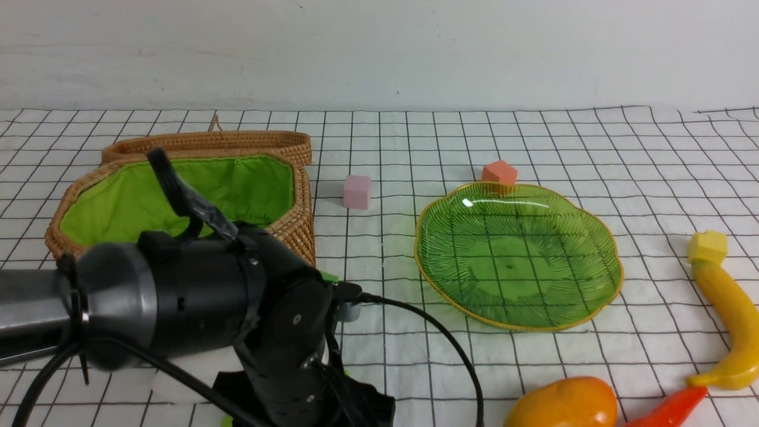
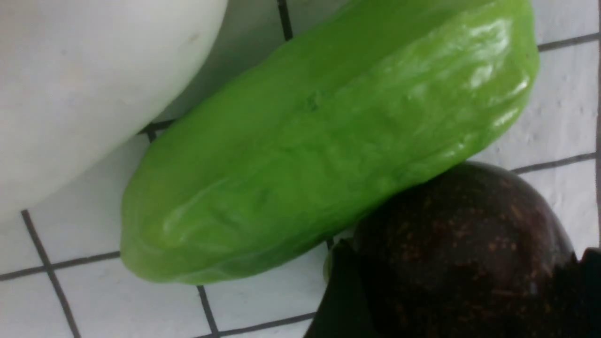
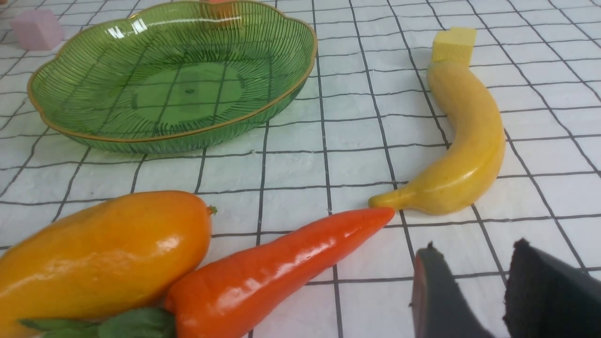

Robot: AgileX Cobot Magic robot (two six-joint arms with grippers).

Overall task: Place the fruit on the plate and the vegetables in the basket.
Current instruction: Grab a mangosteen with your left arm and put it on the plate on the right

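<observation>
Right gripper (image 3: 475, 245): fingers stood apart, a gap between.
Left gripper (image 2: 465, 281): fingers were closed around the maroon fruit (image 2: 465, 234).
Cucumber (image 2: 328, 141): touched that fruit, near the radish (image 2: 94, 84).
Mango (image 1: 563, 403): lay beside the chili (image 1: 670, 409).
Banana (image 1: 735, 320): tip met the chili's.
Plate (image 1: 510, 267): sat beyond the mango.
Basket (image 1: 299, 228): stood open, far left.
</observation>
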